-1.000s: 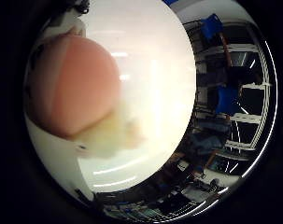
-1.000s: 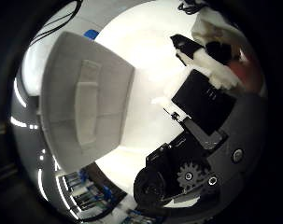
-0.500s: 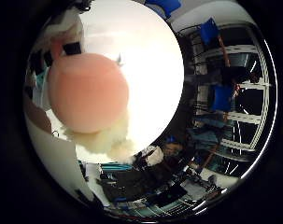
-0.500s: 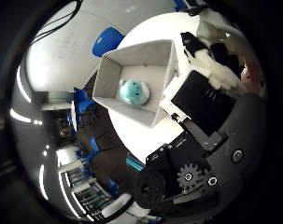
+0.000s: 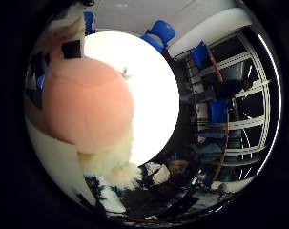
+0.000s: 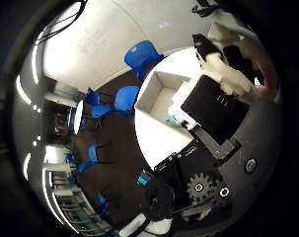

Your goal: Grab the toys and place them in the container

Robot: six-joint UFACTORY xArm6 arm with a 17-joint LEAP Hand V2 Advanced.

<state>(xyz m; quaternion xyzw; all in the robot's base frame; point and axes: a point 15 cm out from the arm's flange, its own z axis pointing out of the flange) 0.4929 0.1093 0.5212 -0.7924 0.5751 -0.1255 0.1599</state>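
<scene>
One toy (image 5: pixel 89 114) fills much of the little finger side view: a soft peach-pink plush with a cream, fluffy part below it, pressed close against our palm. Behind it shows the round white table (image 5: pixel 151 109), well below us, with blue chairs (image 5: pixel 160 33) past its far edge. From how the plush sits tight to the palm, we judge that our hand is curled round it and carrying it, though this view shows little of the fingers themselves.

In the thumb side view, the hand (image 6: pixel 215 98) shows its white and black fingers bent across the frame, a sliver of the pink toy just beyond them. The open white container (image 6: pixel 156 94) stands on the table beside the fingers, with something teal (image 6: pixel 172 118) peeking out by its near wall, partly hidden.

To do this step well, we should bring the palm squarely over the container's opening, lower until the plush is inside the walls, and only then loosen the fingers, so the soft toy cannot catch the rim and roll off.
</scene>
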